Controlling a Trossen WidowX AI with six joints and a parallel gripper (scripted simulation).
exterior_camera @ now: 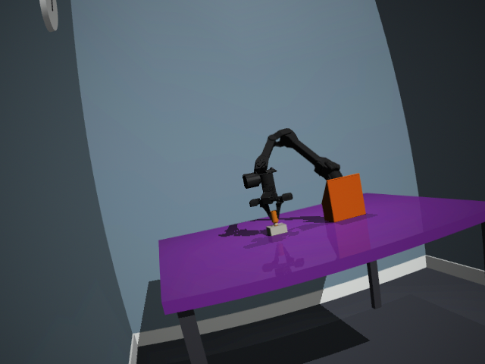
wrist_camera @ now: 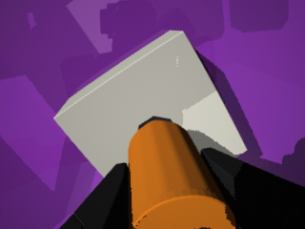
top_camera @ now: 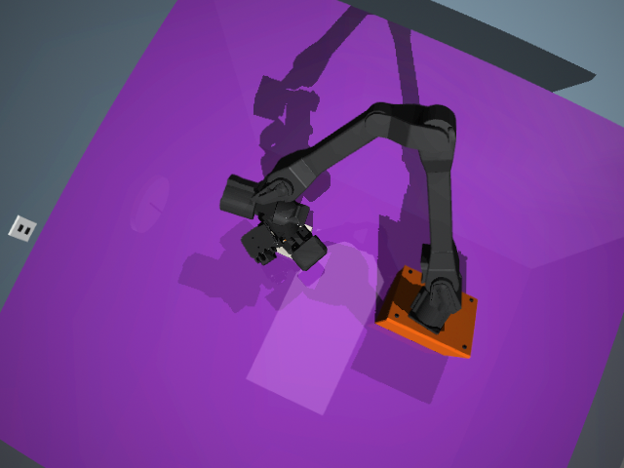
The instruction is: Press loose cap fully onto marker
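Cap [wrist_camera: 177, 194], orange, fills my wrist view: the gripper [wrist_camera: 172, 206] pinches it between its two black fingers, directly above the pale holder block [wrist_camera: 136, 105], whose top face lies just beyond its far end. I cannot see the marker itself here.

From the top view, my gripper [top_camera: 284, 245] hangs over the middle of the purple table [top_camera: 151, 377], hiding nearly all of the block; the orange base [top_camera: 466, 327] sits to the right.

From the exterior view, I see the cap [exterior_camera: 273, 216] tilted slightly, standing over the holder block [exterior_camera: 277, 229], with the gripper [exterior_camera: 273, 209] clamped around its upper end.
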